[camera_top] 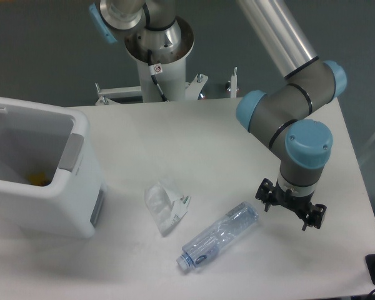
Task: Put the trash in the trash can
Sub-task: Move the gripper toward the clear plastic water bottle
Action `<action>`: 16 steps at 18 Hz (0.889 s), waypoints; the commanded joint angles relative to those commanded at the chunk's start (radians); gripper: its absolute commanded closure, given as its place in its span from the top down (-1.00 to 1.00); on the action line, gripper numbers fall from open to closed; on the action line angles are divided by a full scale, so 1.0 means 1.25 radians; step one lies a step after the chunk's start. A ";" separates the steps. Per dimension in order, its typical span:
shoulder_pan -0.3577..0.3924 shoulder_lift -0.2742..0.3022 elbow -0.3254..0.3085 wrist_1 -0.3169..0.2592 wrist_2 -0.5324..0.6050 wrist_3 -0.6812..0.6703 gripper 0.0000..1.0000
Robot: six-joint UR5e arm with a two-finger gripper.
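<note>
Gripper (292,210), open, hangs beside crushed clear bottle (217,237); crumpled wrapper (165,205) nearby, boxy white bin (40,172) apart.

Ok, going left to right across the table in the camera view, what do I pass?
Trash can → crumpled wrapper → crushed bottle → gripper, hanging over the table right of the bottle.

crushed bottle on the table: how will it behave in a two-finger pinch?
The bottle looks empty, so probably light. Its thin clear wall is already dented, so it will likely give under the gripper rather than resist. Lying on its side and still roughly round, it may roll or skid if nudged.
</note>
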 joint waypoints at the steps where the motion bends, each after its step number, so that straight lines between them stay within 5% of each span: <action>1: -0.001 0.000 0.000 0.001 0.000 -0.002 1.00; 10: -0.010 0.001 -0.007 0.015 -0.067 -0.032 1.00; 16: -0.037 0.010 -0.015 0.016 -0.099 -0.207 1.00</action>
